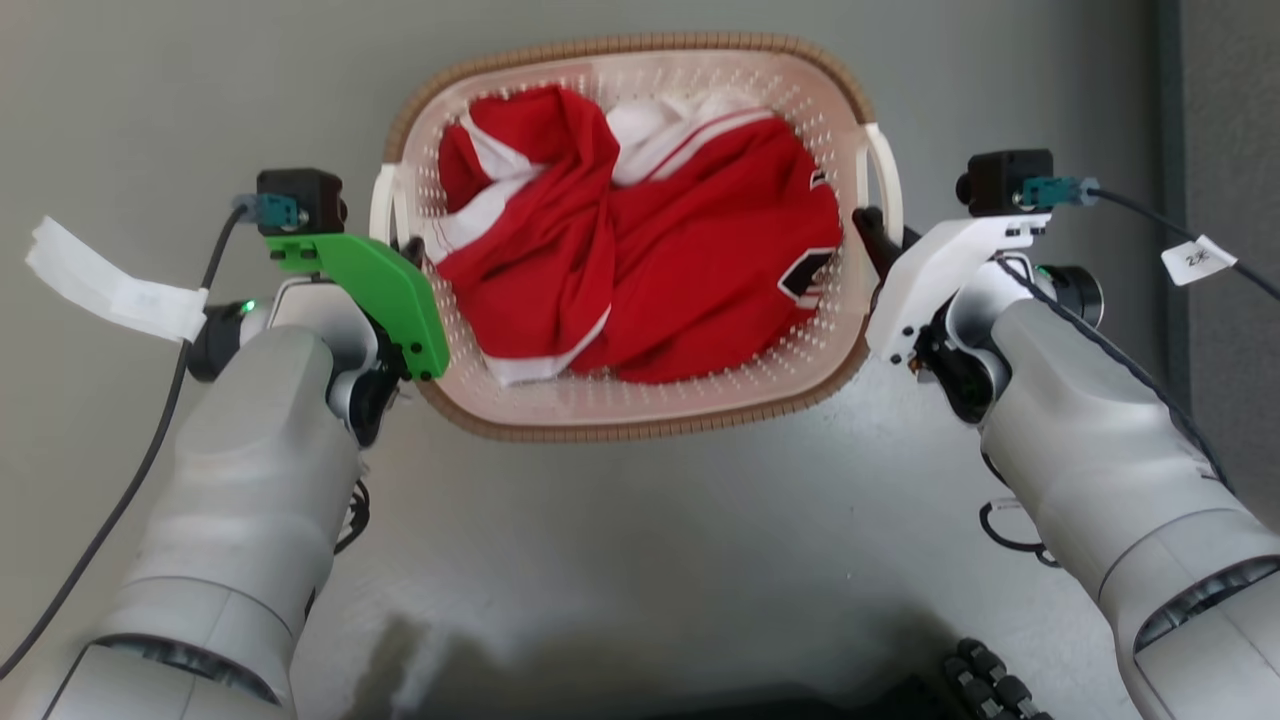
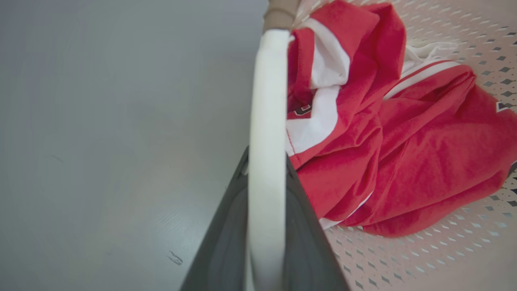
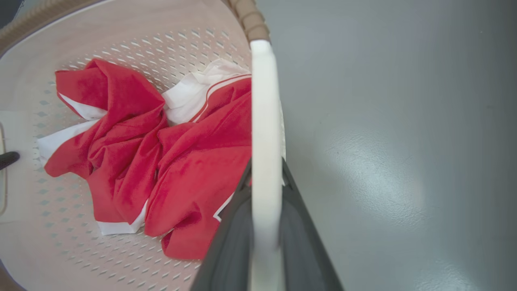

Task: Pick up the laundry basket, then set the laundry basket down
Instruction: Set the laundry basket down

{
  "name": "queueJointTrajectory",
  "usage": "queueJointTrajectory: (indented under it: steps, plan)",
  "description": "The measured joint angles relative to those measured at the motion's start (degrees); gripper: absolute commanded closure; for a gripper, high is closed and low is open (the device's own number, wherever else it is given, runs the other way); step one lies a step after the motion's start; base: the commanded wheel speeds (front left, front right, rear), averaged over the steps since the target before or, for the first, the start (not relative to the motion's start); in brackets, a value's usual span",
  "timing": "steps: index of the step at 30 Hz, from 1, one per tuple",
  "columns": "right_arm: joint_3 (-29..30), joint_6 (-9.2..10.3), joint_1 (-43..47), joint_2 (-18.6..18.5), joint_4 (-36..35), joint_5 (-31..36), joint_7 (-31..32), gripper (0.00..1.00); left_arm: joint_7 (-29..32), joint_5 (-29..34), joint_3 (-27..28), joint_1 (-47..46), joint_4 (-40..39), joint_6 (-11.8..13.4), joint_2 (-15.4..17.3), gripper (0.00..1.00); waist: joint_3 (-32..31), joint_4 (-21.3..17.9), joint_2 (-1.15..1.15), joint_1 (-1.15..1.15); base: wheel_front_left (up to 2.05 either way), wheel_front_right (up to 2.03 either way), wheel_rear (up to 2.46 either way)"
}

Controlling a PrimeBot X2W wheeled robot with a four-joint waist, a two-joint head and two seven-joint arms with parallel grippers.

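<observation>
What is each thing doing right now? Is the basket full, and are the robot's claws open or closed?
laundry basket: upright, with clothing inside; I can't tell if it is off the floor.
red and white garment: crumpled, lying inside the basket.
left gripper: shut on the basket's left handle.
right gripper: shut on the basket's right handle.

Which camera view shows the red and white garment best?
The head view: the whole garment lies in plain sight in the laundry basket, seen from above. The left wrist view cuts it off at the right edge; in the right wrist view a white handle hides part of it.
</observation>
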State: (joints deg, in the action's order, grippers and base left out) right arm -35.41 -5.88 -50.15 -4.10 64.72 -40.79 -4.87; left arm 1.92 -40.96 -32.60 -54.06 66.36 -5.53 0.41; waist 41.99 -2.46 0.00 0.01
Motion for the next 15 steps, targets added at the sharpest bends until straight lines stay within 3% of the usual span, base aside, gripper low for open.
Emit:
queueJointTrajectory:
  steps: [15]
  plan:
    - [-0.29, 1.37, -2.85, 0.37, 0.91, 1.62, -5.43, 1.00, -5.09, 0.49, 0.00, -2.42, 1.22, 1.00, -0.05, 1.00, 7.43, 0.07, 0.00, 0.00, 0.00, 0.00, 0.00]
